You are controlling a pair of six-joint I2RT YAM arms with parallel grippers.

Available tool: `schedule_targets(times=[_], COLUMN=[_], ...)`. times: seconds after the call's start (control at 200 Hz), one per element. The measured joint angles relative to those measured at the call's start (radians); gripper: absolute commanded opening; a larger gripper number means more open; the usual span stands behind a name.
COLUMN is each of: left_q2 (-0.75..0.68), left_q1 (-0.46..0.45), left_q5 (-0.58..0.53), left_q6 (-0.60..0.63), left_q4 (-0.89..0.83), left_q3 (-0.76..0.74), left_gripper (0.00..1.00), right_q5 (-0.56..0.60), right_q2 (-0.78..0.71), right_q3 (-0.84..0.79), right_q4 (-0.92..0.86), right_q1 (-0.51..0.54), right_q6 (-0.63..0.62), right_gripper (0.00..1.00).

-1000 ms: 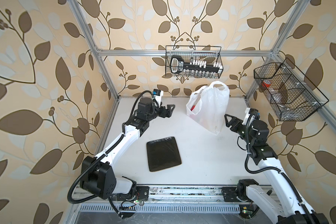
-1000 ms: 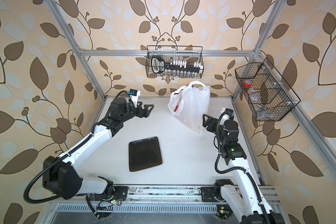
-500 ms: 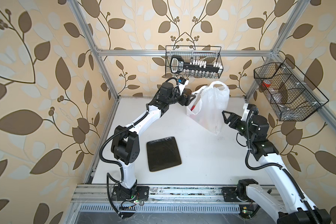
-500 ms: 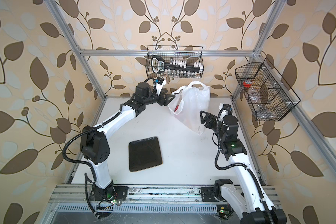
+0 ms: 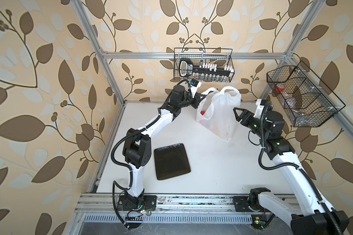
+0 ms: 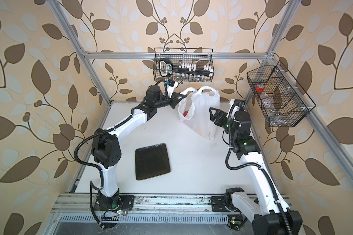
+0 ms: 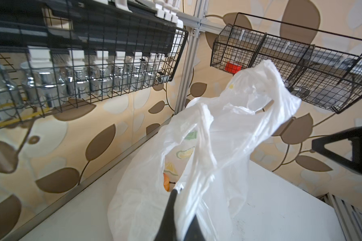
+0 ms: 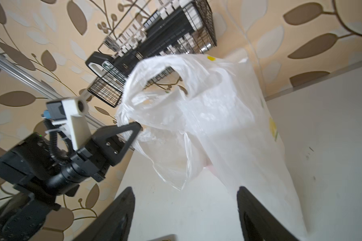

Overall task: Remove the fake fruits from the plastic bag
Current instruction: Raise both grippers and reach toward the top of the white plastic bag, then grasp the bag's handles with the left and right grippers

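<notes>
Within the last second the left pincer (image 5: pixel 201 99) has been carried from above the open bench (image 5: pixel 212 166) across to the plastic bag (image 5: pixel 224 116), and its jaws have been brought together on the thin film of the nearer loop handle. In the right wrist view the closed tips are seen pinching the crinkled rim. A hold on the bag's mouth is thereby gained, judged to be the first step toward opening it. The fake fruits (image 5: pixel 204 112) are all still inside and are glimpsed as red through the mouth. The left arm is stretched far forward, nearly level, toward the back wall. The right pincer (image 5: pixel 237 116), jaws apart and empty, has been edged closer and is held just beside the bag's far side, its wrist bent inward.
</notes>
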Motion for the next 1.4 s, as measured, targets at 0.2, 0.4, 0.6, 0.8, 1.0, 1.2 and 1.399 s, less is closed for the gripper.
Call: schedule_targets(times=[0.2,0.4,0.6,0.8,1.0,1.2,1.399], left_q2=[-0.090,-0.197,-0.275,-0.346,-0.431,-0.457,-0.407], left_q1=[-0.026,-0.072,-0.093,-0.094,-0.097,-0.100,-0.139], left_q5=[-0.053,-0.139,-0.183,-0.213,-0.294,-0.338,-0.310], left_q6=[-0.063,-0.116,-0.141,-0.161,-0.202,-0.231,-0.129], left_q4=[0.058,0.117,0.142,0.138,0.063,-0.134,-0.333], left_q3=[-0.167,-0.296,-0.360,-0.449,-0.513,-0.431,-0.243], left_gripper=[0.00,0.00,0.00,0.00,0.34,0.57,0.76], right_q5=[0.039,0.080,0.176,0.267,0.280,0.232,0.161], right_q2=[0.171,0.343,0.460,0.507,0.525,0.468,0.306], right_q3=[0.230,0.431,0.548,0.578,0.585,0.515,0.356], right_q4=[-0.011,-0.040,-0.099,-0.149,-0.157,-0.143,-0.137], right_q1=[0.091,0.147,0.216,0.245,0.248,0.263,0.276], right_q6=[0.051,0.077,0.085,0.078,0.062,0.027,0.013], right_gripper=[0.77,0.76,0.72,0.50,0.03,0.00,0.00])
